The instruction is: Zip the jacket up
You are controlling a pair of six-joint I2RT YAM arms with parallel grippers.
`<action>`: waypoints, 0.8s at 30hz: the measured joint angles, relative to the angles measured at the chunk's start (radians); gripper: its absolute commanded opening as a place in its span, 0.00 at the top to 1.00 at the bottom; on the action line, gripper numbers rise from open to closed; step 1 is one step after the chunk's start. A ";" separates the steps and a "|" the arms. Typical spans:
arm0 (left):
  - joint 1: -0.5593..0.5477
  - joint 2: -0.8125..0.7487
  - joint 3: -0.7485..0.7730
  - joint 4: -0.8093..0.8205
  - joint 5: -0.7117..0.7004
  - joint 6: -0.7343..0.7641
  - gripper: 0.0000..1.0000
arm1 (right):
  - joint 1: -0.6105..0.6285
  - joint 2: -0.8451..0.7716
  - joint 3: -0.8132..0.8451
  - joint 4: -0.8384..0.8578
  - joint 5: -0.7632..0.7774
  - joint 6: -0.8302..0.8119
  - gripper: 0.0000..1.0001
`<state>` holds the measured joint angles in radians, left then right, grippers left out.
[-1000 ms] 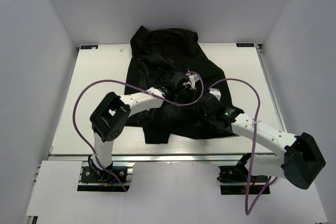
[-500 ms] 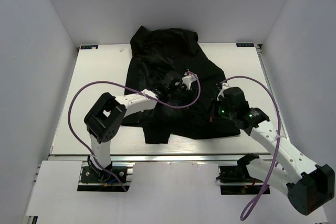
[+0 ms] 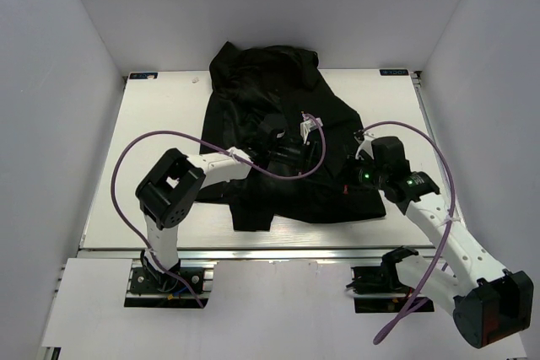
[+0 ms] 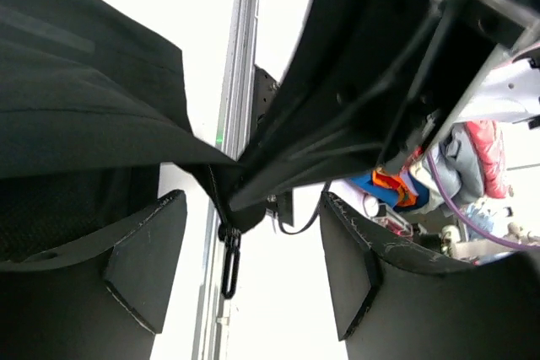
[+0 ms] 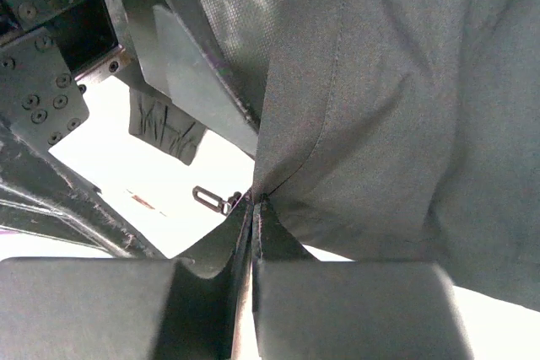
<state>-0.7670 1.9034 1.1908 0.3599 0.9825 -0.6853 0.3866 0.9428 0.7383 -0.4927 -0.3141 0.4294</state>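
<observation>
The black jacket point(image 3: 253, 90) lies spread over the middle of the white table point(image 3: 152, 149). My left gripper point(image 3: 291, 155) hovers over the jacket's middle. In the left wrist view this gripper point(image 4: 251, 233) is open, and the small black zipper pull point(image 4: 229, 263) hangs free between its fingers point(image 4: 143, 259) below a lifted fold of jacket point(image 4: 84, 82). My right gripper point(image 3: 348, 181) sits at the jacket's lower right. In the right wrist view it point(image 5: 257, 208) is shut on a pinch of jacket fabric point(image 5: 380, 82), with the zipper pull point(image 5: 211, 200) just to its left.
Purple cables point(image 3: 169, 134) loop over both arms. An aluminium rail point(image 3: 253, 252) runs along the table's near edge. White walls close in the back and both sides. Bare table lies left point(image 3: 143, 183) and right point(image 3: 396, 115) of the jacket.
My left gripper has opened and let go of the zipper pull. My right arm has risen, its shut gripper lifting the jacket fabric a little.
</observation>
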 measured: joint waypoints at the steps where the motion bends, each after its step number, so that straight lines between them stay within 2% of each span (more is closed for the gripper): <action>1: 0.000 0.000 -0.002 0.005 0.003 0.004 0.26 | -0.009 -0.001 0.000 0.000 -0.008 -0.001 1.00; 12: -0.001 0.050 0.020 -0.035 0.019 0.027 0.20 | -0.035 -0.058 -0.007 -0.013 -0.129 -0.048 1.00; 17: -0.002 0.059 0.023 -0.006 0.038 -0.013 0.34 | -0.040 -0.063 -0.015 -0.013 -0.138 -0.060 1.00; 24: -0.002 0.071 0.004 0.142 0.066 -0.071 0.35 | -0.056 -0.065 -0.015 -0.018 -0.077 0.021 1.00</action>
<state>-0.7692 1.9743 1.1950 0.5022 1.0489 -0.7567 0.3305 0.8780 0.7235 -0.5102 -0.3916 0.4503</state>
